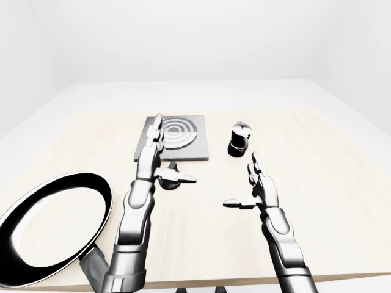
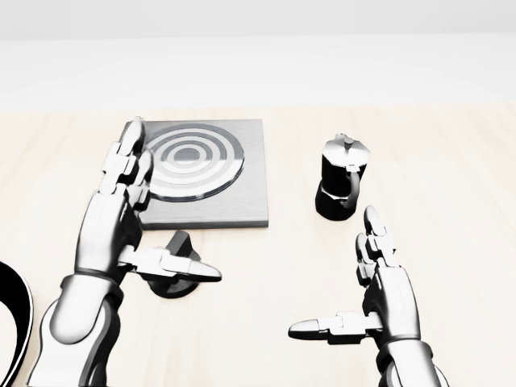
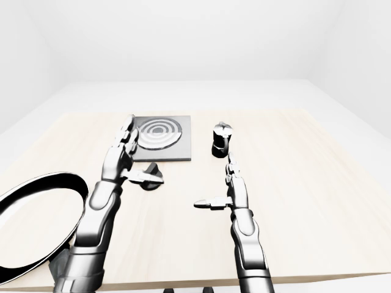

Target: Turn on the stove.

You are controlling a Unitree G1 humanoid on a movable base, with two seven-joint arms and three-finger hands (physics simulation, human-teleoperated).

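Observation:
The stove (image 2: 201, 169) is a grey square plate with concentric rings, in the upper left of the head view. Its black knob (image 2: 178, 243) stands on the table just below the plate's lower edge. My left hand (image 2: 165, 210) is open, its fingers stretched up over the plate's left edge and its thumb lying across the knob from the left. The fingers are not closed round the knob. My right hand (image 2: 334, 270) is open and empty, lower right of the knob and well apart from it.
A black moka pot (image 2: 342, 177) stands to the right of the stove, above my right hand. A large black frying pan (image 1: 107, 201) lies at the lower left of the light wooden table (image 2: 451, 242), beside my left forearm.

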